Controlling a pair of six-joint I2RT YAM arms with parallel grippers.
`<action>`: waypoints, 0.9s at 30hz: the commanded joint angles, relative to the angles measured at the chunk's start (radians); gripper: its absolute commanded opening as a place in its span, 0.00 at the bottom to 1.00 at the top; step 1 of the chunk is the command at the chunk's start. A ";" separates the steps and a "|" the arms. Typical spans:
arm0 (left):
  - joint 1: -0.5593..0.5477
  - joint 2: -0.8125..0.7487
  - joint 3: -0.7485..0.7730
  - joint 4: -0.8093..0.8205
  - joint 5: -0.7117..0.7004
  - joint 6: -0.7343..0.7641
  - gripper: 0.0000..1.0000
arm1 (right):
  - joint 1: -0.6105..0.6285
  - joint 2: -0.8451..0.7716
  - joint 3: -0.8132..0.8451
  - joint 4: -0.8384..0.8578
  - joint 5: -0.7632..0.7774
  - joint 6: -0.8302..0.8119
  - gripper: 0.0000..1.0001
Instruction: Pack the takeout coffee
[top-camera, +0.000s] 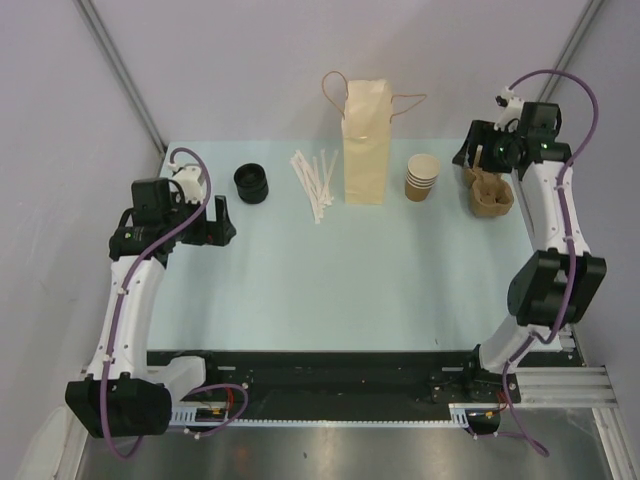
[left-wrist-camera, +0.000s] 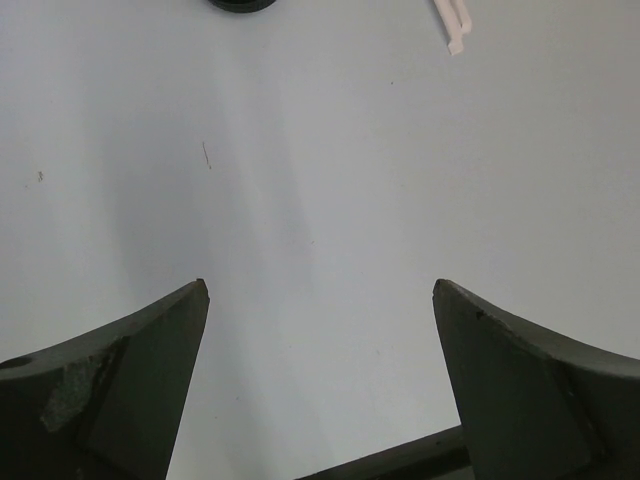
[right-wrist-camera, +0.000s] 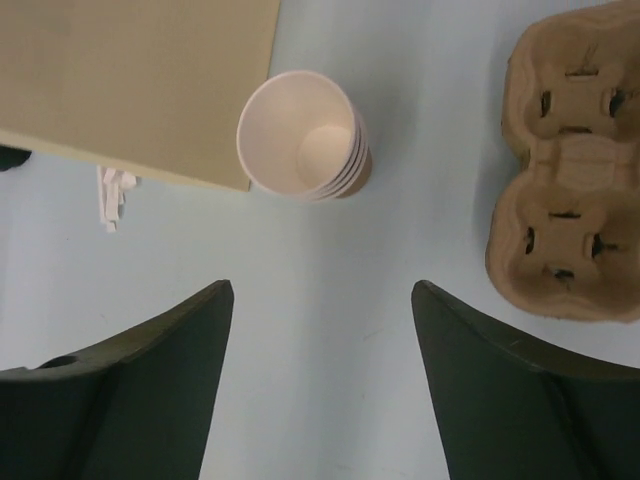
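No lidded takeout coffee cup shows in any view. A tall tan paper bag (top-camera: 366, 140) with twine handles stands upright at the back middle; its side also shows in the right wrist view (right-wrist-camera: 140, 80). My left gripper (top-camera: 222, 220) hangs open and empty over bare table at the left (left-wrist-camera: 320, 290). My right gripper (top-camera: 470, 152) hangs open and empty at the back right (right-wrist-camera: 322, 290), above bare table between the stacked lidless cups (right-wrist-camera: 300, 135) and the cup carrier (right-wrist-camera: 570, 170).
A stack of loose black lids (top-camera: 252, 183) sits at the back left, its edge just in the left wrist view (left-wrist-camera: 240, 4). White stirrers (top-camera: 317, 182) lie left of the bag. Stacked lidless tan cups (top-camera: 422, 178) and a brown pulp carrier (top-camera: 489, 190) stand right of the bag.
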 joint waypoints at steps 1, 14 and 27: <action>-0.001 0.000 0.043 0.032 0.047 0.024 1.00 | 0.032 0.137 0.169 -0.010 0.006 0.045 0.73; -0.001 0.000 0.020 0.121 0.061 0.043 0.99 | 0.097 0.488 0.473 -0.046 0.065 0.065 0.48; -0.001 0.012 -0.003 0.149 0.066 0.026 0.99 | 0.117 0.568 0.516 -0.049 0.115 0.047 0.40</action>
